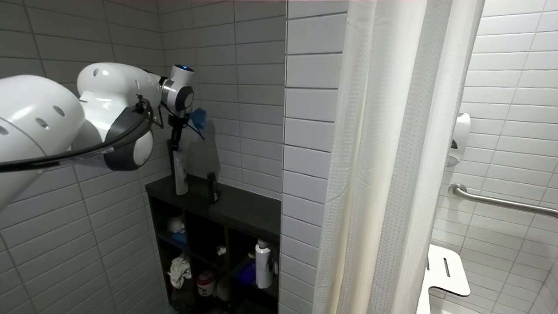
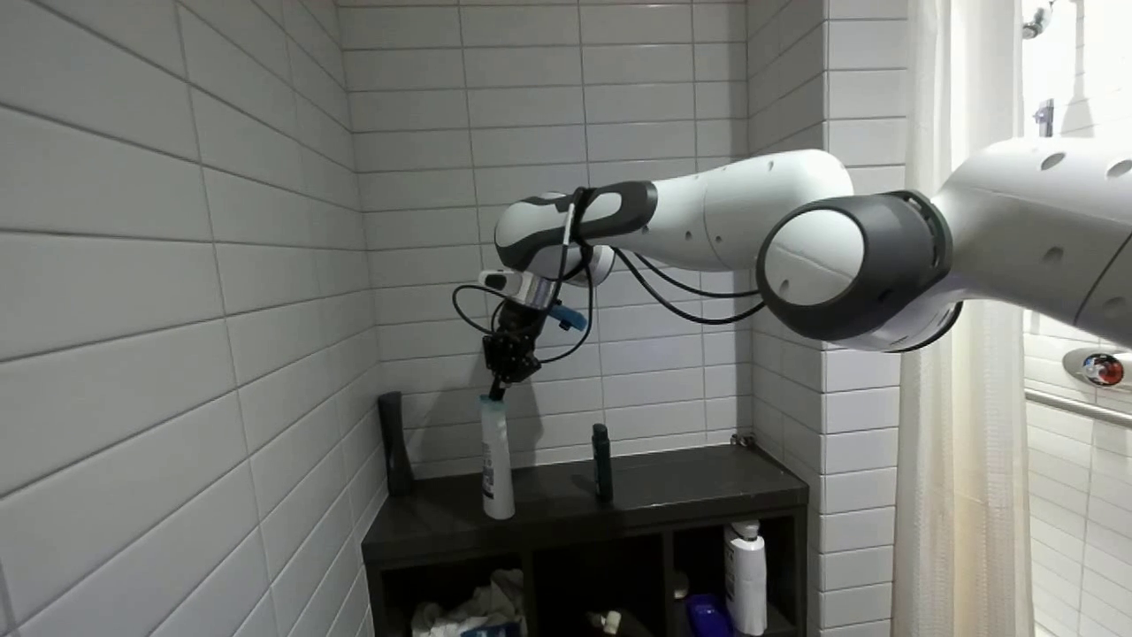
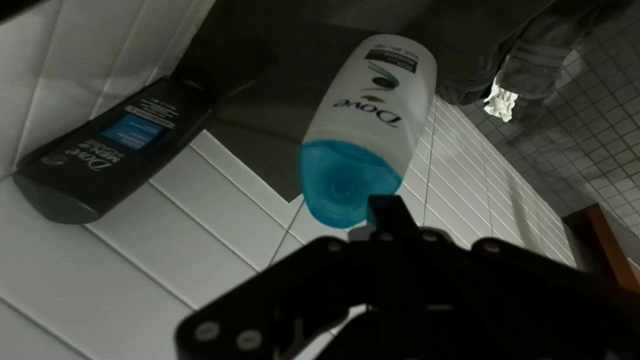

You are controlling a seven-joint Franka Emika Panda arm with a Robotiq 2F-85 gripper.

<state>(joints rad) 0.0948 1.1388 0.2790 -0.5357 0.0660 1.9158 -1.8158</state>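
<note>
white bottle (image 3: 372, 100): smooth plastic, rounded oval body, printed "dove"; stands cap up on the shelf unit (image 2: 690, 469), directly below the pincer (image 2: 497, 389).
blue cap (image 3: 345, 185): smooth, rounded, with a circular recess; fitted on the white bottle.
dark bottle (image 3: 115, 155): charcoal, flat-faced, blue label panel, "dove men + care" lettering; stands near the tiled wall (image 2: 531, 115), apart from the white bottle.
slim black container (image 2: 602, 462): narrow, upright, on the same top, on the opposite side of the white bottle from the dark bottle.
tiled wall: pale rectangular tiles, thin dark joints.
curtain (image 1: 383, 152): off-white fabric, dimpled weave, vertical folds.
arm (image 2: 734, 221): white rounded shells, dark grey joint covers; extended over the shelf unit, wrist bent downward.
cable (image 1: 26, 164): black, runs along the arm.
pincer: black linkage, exposed screw heads; aimed down at a slight slant; clenched, fingertips together at the edge of the blue cap; contact cannot be confirmed.
shelf unit: dark, flat top, open-fronted compartments.
left column, exterior view: crumpled pale cloth (image 1: 180, 271).
middle column: red-and-white tub (image 1: 205, 283).
right column: tall white container (image 1: 263, 264) beside a purple item (image 1: 247, 272), shape unclear.
</note>
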